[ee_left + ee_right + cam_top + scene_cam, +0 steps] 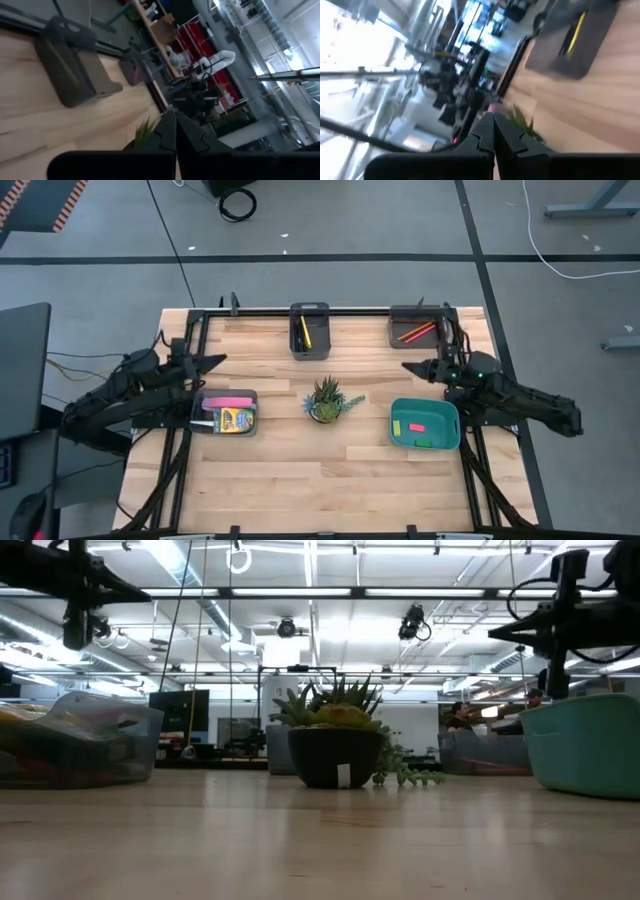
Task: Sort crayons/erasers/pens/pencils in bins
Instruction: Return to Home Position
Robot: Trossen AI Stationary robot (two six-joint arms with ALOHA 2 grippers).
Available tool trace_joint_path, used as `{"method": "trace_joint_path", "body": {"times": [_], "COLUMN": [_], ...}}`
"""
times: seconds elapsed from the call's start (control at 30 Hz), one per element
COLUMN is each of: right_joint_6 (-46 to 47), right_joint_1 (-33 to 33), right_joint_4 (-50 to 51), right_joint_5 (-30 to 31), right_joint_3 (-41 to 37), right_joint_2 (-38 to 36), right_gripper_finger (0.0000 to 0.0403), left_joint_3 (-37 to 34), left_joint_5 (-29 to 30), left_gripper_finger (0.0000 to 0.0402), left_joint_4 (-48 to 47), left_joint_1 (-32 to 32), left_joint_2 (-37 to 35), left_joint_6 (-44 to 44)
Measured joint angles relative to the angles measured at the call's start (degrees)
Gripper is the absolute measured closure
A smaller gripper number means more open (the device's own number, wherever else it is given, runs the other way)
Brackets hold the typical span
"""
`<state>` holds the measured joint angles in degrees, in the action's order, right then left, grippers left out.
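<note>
Four bins stand on the table. A grey bin (225,413) at the left holds the yellow-and-green crayon box (236,420) and a long pink bar. A dark narrow bin (310,330) at the far middle holds a yellow pen and black pens. A grey bin (418,328) at the far right holds red and orange pencils (417,332). A teal bin (425,424) at the right holds a red-pink eraser (417,427) and a green one. My left gripper (220,360) is shut and empty above the table's left side. My right gripper (407,366) is shut and empty above the right side.
A small potted green plant (326,401) stands in the table's middle between the two grippers. A black frame rail (340,310) runs along the far edge. Bare wood lies along the near half of the table (320,480).
</note>
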<state>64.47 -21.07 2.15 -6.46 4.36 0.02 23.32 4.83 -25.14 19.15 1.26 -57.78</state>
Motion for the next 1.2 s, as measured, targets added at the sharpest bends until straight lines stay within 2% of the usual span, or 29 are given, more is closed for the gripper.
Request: {"method": "trace_joint_path", "body": {"times": [0.2,0.3,0.4,0.5,0.63,0.67,0.73,0.83,1.0,1.2], "right_joint_6": [0.3,-1.1,-3.7,-7.7,-12.5,-13.1,-13.7,-14.1,-13.0,-27.1], "right_joint_1": [10.1,15.7,19.7,20.9,20.9,20.9,20.9,20.8,20.9,20.9], "right_joint_4": [-0.5,-0.5,-0.8,-0.9,-0.9,-0.9,-1.1,-1.1,-1.7,-0.2], "right_joint_5": [8.6,13.8,19.4,23.3,23.7,24.2,25.7,26.6,25.4,20.6], "right_joint_3": [-2.5,-2.6,-2.5,-2.5,-2.4,-2.4,-2.4,-2.4,-2.5,-2.3], "right_joint_2": [0.0,0.0,0.0,0.2,0.9,1.3,2.4,4.5,6.0,7.0], "right_gripper_finger": [0.0396,0.0396,0.0396,0.0396,0.0396,0.0396,0.0396,0.0396,0.0396,0.0391], "left_joint_3": [-5.8,-8.7,-10.4,-10.6,-10.8,-11.6,-14.9,-22.5,-22.6,-22.6], "left_joint_5": [2.4,6.5,10.5,10.5,8.0,8.1,8.6,8.6,10.9,10.8], "left_gripper_finger": [0.0400,0.0400,0.0400,0.0398,0.0399,0.0399,0.0399,0.0400,0.0400,0.0370], "left_joint_4": [6.8,8.5,8.2,7.8,1.1,2.0,8.4,26.9,28.1,27.7], "left_joint_1": [-7.6,-12.4,-15.2,-15.6,-16.2,-16.7,-17.3,-17.9,-17.9,-17.7], "left_joint_2": [-0.6,-0.6,-0.6,-0.6,-0.6,-0.7,-1.2,-0.8,1.3,1.5], "left_joint_6": [-2.9,-3.0,-0.3,4.9,4.2,4.0,4.0,2.9,9.8,18.5]}}
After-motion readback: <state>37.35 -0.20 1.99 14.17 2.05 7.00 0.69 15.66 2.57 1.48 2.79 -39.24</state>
